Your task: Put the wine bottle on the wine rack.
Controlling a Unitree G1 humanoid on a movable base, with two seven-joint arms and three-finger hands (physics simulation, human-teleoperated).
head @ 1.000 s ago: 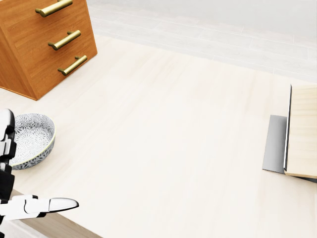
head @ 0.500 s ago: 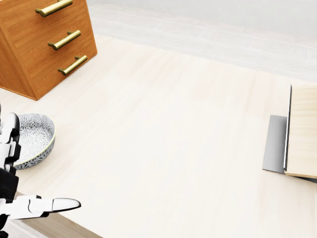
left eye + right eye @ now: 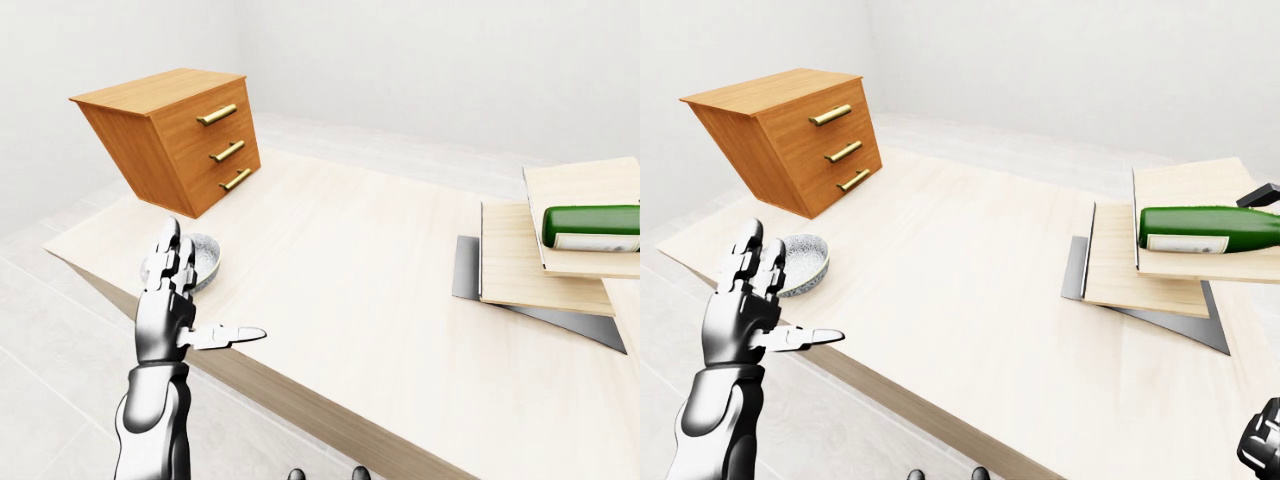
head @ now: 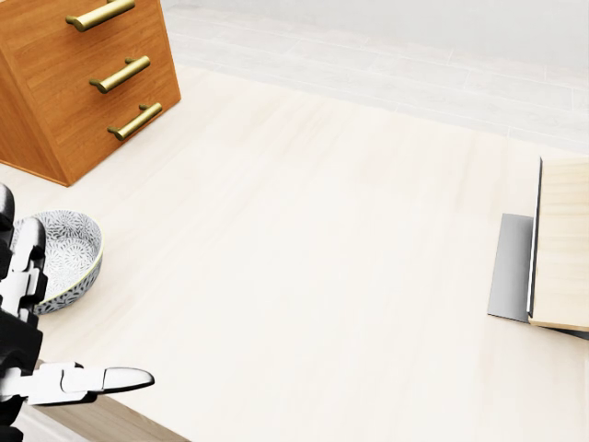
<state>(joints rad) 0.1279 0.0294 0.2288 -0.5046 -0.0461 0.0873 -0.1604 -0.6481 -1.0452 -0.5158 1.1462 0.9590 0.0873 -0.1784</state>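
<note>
A green wine bottle (image 3: 1210,229) with a pale label lies on its side on the upper board of the stepped wooden wine rack (image 3: 1137,275), at the right of the table; no hand touches it. My left hand (image 3: 200,300) is raised over the table's near left edge, open, fingers pointing up and thumb (image 3: 232,335) stretched out to the right, holding nothing. It is far left of the bottle. Only a dark sliver of my right hand (image 3: 1262,446) shows at the bottom right corner of the right-eye view.
A wooden chest (image 3: 175,135) with three brass-handled drawers stands at the table's top left. A patterned grey bowl (image 4: 66,253) sits just beyond my left hand. The rack rests on a grey metal base (image 4: 511,267). The table edge (image 3: 300,410) runs diagonally, with tiled floor below.
In the head view my left hand has drifted slightly to the right, showing more of its fingers over the bowl. Nothing else has moved.
</note>
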